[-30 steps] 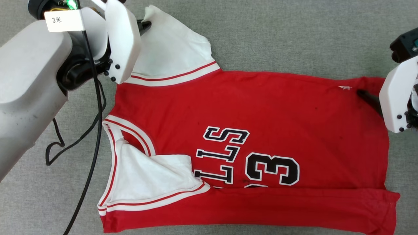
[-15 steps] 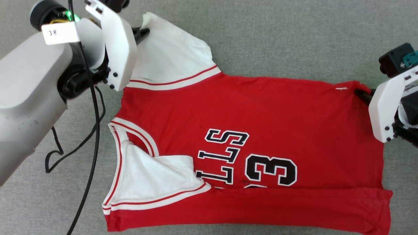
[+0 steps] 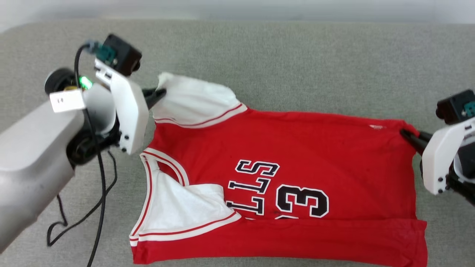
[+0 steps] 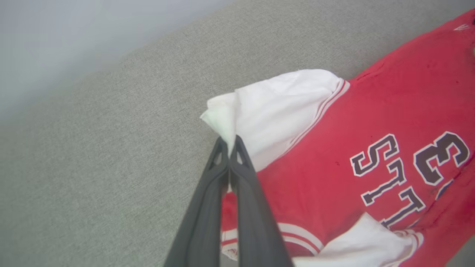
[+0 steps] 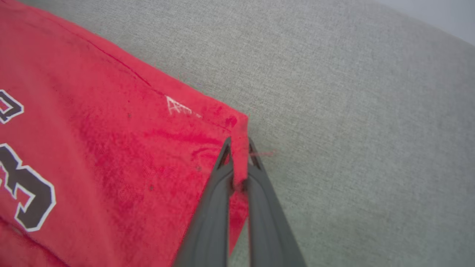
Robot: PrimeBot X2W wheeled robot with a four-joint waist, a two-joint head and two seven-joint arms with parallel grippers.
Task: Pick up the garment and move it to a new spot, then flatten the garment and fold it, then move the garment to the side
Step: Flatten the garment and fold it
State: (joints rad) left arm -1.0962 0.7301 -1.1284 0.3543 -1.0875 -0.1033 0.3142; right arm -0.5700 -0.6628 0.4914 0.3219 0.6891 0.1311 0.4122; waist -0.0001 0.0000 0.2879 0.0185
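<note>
Since a second ago the right gripper (image 5: 239, 146) has pinched shut on the far hem corner of the garment (image 3: 315, 148); the left gripper (image 4: 229, 142) stays clamped on its far white sleeve (image 3: 193, 104). Both held corners seem lifted off the grey fabric surface (image 3: 297, 55). A folded near flap hides some lettering (image 3: 256, 185), and the frame cuts off only the near edge's right corner.

Garment (image 3: 304, 148) red, white sleeves, striped trim, black white-outlined lettering; surface (image 3: 297, 63) grey.

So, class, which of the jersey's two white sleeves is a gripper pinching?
The far sleeve, held by the left gripper; the near sleeve lies folded, untouched.
</note>
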